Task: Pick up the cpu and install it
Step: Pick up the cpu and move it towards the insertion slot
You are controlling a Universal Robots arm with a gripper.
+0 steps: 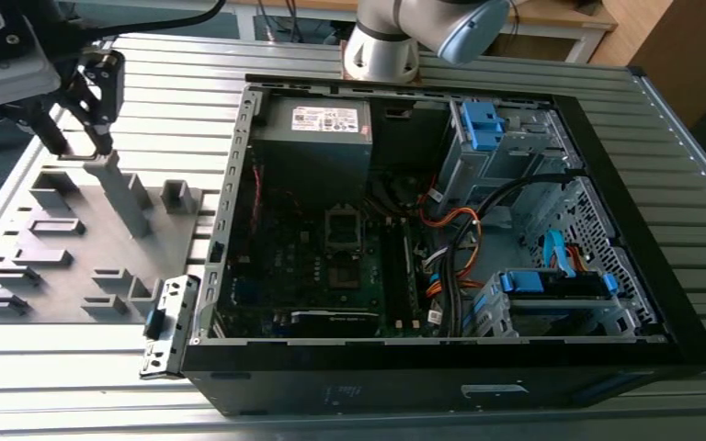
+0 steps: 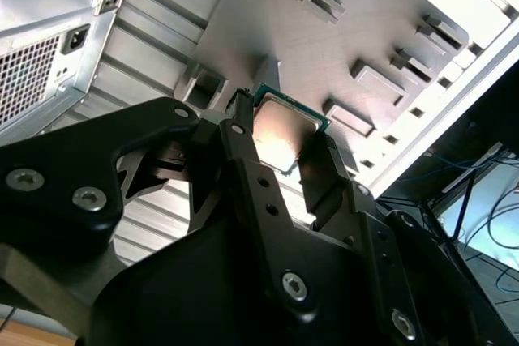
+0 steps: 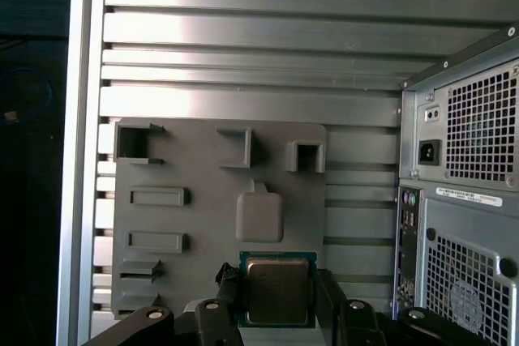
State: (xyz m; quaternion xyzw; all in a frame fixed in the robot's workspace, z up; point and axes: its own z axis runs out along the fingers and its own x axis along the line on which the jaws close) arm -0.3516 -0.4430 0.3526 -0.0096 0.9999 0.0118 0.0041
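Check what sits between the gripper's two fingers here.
The cpu sits between the fingers of the gripper, clamped at two opposite edges; both wrist views show it, with the grey parts tray beyond.

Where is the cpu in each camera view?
Exterior view: look to the hand over the grey tray, at the exterior view's left.
First wrist view: the cpu gripped in the hand, silver top toward the camera.
Second wrist view: the cpu, tilted, in the hand.
Shared landmark: the grey tray.
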